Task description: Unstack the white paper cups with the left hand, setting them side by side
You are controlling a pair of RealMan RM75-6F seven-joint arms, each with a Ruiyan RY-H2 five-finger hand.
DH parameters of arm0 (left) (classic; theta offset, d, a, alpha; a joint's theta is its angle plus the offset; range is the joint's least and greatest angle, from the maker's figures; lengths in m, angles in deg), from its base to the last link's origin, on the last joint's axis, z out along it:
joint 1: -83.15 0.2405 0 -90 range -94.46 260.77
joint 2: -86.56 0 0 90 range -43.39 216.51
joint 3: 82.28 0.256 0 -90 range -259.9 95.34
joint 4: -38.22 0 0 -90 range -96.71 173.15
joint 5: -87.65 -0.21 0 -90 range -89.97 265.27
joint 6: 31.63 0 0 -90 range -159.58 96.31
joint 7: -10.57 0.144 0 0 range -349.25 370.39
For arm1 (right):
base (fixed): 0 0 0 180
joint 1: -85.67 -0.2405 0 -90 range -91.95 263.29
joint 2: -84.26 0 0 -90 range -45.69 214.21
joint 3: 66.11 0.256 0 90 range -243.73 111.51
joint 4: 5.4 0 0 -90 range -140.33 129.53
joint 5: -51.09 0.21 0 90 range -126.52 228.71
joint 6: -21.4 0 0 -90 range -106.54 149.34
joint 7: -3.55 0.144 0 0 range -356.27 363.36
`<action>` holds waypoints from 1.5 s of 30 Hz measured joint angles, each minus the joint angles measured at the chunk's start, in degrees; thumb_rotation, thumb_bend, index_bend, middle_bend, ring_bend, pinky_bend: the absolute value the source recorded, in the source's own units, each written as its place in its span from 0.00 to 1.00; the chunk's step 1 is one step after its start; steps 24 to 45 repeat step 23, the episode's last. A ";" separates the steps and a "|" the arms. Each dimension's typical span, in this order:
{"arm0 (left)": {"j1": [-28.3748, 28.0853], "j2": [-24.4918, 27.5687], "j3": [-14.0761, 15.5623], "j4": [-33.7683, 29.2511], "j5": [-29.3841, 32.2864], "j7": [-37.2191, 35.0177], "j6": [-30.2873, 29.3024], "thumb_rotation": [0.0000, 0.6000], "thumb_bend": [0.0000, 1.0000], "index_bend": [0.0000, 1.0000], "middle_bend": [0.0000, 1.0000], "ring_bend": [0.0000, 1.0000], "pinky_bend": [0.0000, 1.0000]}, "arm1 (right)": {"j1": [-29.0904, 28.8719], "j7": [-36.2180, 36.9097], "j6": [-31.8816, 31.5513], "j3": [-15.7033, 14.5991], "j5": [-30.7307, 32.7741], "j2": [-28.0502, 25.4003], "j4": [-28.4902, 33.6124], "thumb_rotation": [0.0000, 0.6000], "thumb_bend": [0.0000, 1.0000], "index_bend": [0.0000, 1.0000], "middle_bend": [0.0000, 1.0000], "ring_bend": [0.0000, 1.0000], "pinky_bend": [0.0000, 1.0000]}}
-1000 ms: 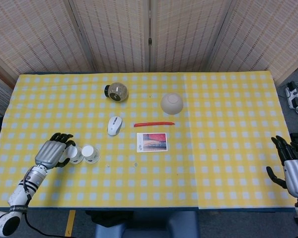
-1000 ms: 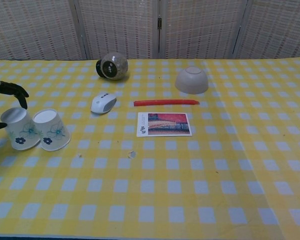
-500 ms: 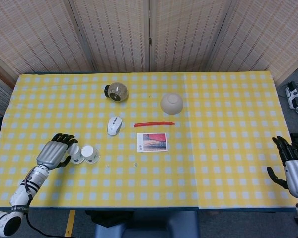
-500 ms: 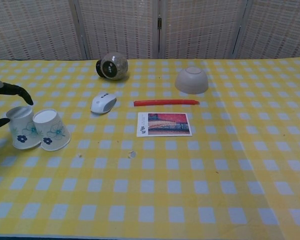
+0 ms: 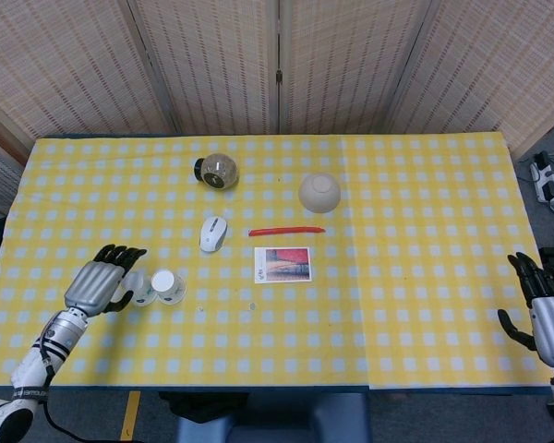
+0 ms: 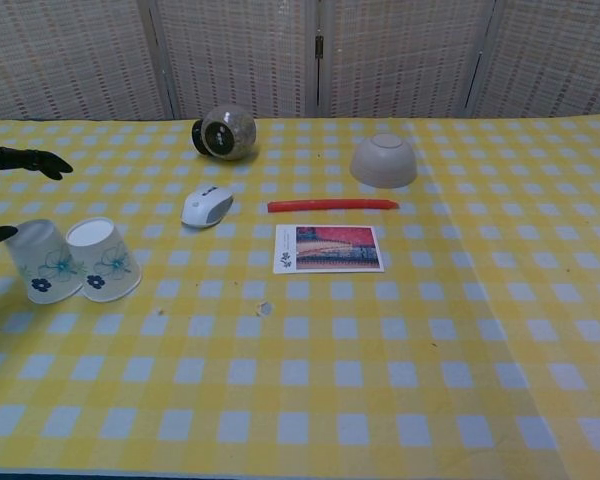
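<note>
Now both paper cups (image 6: 72, 261) stand beside the open, empty left robot hand (image 5: 96, 284).

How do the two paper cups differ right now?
The left cup sits beside the left hand, a fingertip by its side; the right cup stands free. The left cup leans a little; the right cup looks squarer. Both are white, upside down, with blue flowers, touching side by side.
</note>
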 measured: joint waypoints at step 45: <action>17.79 -3.94 2.40 3.77 -6.61 -2.16 -29.43 1.00 0.50 0.18 0.13 0.10 0.06 | -2.41 7.85 4.80 -1.26 -1.89 0.07 -1.59 1.00 0.38 0.10 0.13 0.20 0.13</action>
